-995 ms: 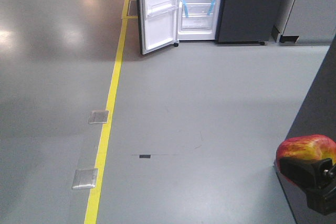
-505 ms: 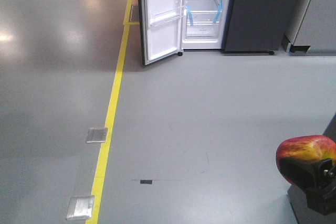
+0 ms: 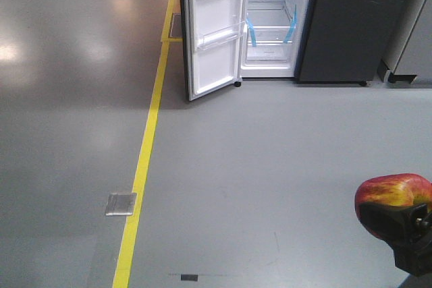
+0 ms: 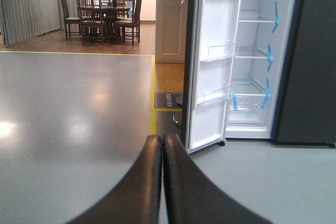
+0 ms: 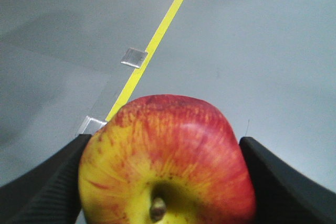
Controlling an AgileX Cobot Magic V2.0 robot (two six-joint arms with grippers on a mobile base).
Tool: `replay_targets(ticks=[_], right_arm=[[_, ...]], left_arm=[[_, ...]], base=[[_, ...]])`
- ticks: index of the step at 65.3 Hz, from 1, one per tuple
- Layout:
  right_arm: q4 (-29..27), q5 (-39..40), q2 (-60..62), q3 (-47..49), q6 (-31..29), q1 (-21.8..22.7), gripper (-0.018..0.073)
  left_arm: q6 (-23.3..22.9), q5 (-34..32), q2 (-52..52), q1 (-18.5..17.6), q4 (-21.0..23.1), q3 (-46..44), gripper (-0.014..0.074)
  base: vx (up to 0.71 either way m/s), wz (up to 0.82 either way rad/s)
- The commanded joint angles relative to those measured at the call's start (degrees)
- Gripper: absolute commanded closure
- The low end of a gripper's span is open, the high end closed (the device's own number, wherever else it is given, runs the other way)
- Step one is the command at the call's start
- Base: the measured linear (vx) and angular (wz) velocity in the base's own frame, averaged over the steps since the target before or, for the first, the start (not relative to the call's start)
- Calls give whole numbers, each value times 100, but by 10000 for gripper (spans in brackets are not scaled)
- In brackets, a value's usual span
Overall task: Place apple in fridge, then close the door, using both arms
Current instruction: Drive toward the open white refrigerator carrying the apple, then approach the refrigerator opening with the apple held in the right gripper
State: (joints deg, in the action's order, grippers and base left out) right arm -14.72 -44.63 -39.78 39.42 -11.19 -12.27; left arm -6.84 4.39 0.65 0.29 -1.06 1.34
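The apple [image 5: 168, 150], red with yellow streaks, sits between the fingers of my right gripper [image 5: 164, 142], which is shut on it. In the front view the apple [image 3: 395, 193] is at the lower right, over the floor, with a black finger [image 3: 388, 222] below it. The fridge [image 3: 270, 25] stands far ahead with its white inside and blue tape showing. Its door [image 3: 216, 38] is swung open to the left, white inner face with clear bins. In the left wrist view the fridge [image 4: 252, 66] and the door [image 4: 212, 77] are ahead at the right. My left gripper [image 4: 162, 139] is shut and empty.
A yellow floor line [image 3: 145, 160] runs toward the fridge's left side, with a metal floor plate [image 3: 121, 204] on it. A black tape mark [image 3: 190, 277] lies on the grey floor. A grey cabinet [image 3: 412, 32] stands right of the fridge. A dining table with chairs [image 4: 105, 17] is far off.
The whole view has moved toward the fridge, which is now larger and lower in frame. The floor plates slid down, and the dark panel at the right left the view. The apple stays gripped.
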Motion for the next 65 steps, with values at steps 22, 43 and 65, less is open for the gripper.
replay_targets(ticks=[22, 43, 65], right_arm=[[-78, 373, 8, 155, -35, 14, 397], [-78, 373, 8, 155, -35, 14, 397], [-78, 373, 8, 155, -35, 14, 397]], left_arm=[[-26, -439, 88, -27, 44, 159, 602], [-26, -439, 88, -27, 44, 159, 602], [-26, -439, 88, -27, 44, 159, 602]], base=[[32, 1], [29, -1], [25, 0]])
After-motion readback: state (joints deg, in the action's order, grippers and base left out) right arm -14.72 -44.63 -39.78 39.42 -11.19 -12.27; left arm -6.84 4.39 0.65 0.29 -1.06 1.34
